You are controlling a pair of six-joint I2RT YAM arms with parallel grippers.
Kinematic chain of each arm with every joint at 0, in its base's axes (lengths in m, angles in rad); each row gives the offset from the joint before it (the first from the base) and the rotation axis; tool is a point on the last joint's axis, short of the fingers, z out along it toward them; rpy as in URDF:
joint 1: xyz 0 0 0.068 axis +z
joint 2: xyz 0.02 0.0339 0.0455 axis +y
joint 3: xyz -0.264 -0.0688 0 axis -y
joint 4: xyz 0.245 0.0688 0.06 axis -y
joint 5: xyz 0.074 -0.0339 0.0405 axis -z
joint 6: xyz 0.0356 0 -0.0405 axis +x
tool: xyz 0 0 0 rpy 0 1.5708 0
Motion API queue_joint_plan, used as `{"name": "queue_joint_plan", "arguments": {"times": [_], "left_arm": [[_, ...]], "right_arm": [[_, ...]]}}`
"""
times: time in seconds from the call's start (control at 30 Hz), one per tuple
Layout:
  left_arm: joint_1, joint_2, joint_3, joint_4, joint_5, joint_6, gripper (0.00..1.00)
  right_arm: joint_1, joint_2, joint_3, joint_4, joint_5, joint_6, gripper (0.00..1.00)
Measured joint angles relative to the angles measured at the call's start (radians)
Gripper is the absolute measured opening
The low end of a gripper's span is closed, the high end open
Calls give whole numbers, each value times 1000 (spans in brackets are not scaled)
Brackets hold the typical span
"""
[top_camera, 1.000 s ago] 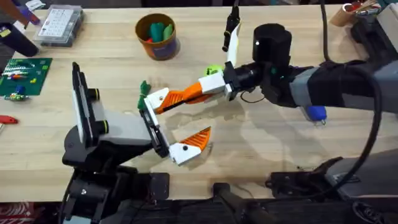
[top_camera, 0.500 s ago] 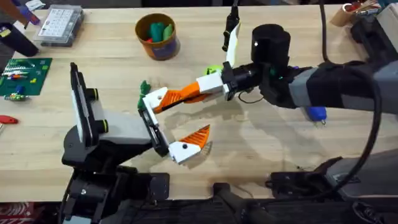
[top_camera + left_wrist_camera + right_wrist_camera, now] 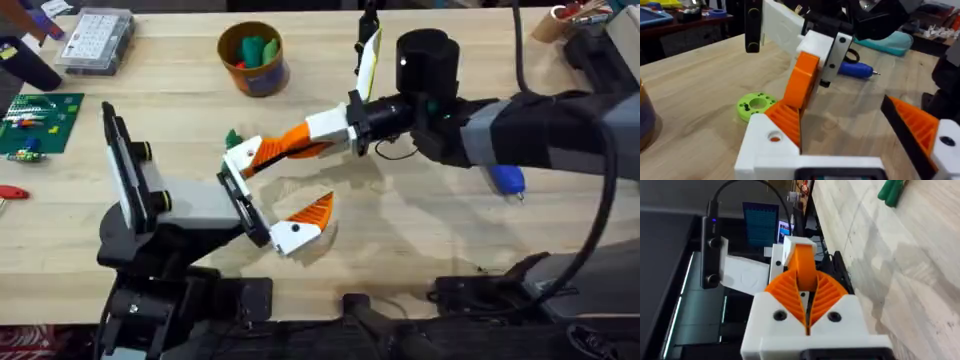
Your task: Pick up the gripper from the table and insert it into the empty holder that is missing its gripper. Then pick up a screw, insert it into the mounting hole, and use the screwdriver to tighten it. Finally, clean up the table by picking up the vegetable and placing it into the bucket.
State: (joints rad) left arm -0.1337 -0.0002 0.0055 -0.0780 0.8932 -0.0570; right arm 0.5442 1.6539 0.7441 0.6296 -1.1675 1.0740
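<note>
The gripper, an orange ribbed wedge on a white base block, hangs above the table mid-scene, its base at the holder. The right pincer is clamped on its orange tip. The left pincer stands wide, one finger mounted. The screwdriver lies right; the bucket stands well apart.

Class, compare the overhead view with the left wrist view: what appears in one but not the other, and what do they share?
Overhead alone: the green pieces inside the round yellow-orange bucket, a green circuit board and a clear parts box.

Left wrist alone: a flat lime-green ring lying on the table.

Shared: the bright blue plastic screwdriver on the wooden table, and the orange ribbed gripper finger clamped in the right arm's jaws, meeting the left arm's black holder bar.
</note>
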Motion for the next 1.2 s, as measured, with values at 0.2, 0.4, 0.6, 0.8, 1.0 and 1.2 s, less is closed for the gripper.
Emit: {"name": "queue_joint_plan", "arguments": {"times": [0.2, 0.4, 0.6, 0.8, 1.0, 1.2], "left_arm": [[2, 0, 0, 0, -10, -10, 987], [2, 0, 0, 0, -18, -11, 987], [2, 0, 0, 0, -19, -11, 986], [5, 0, 0, 1, -36, -11, 987], [10, 0, 1, 2, -60, -15, 987], [15, 0, 1, 3, -84, -25, 986]], "right_arm": [[1, 31, 18, -1, -6, 0, 9], [3, 35, 21, 13, -7, 5, 9], [3, 35, 21, 18, -6, 24, 9], [16, 40, 21, 49, 27, 67, 9], [36, 40, 21, 64, 84, 91, 9], [54, 40, 22, 74, 131, 101, 9]]}}
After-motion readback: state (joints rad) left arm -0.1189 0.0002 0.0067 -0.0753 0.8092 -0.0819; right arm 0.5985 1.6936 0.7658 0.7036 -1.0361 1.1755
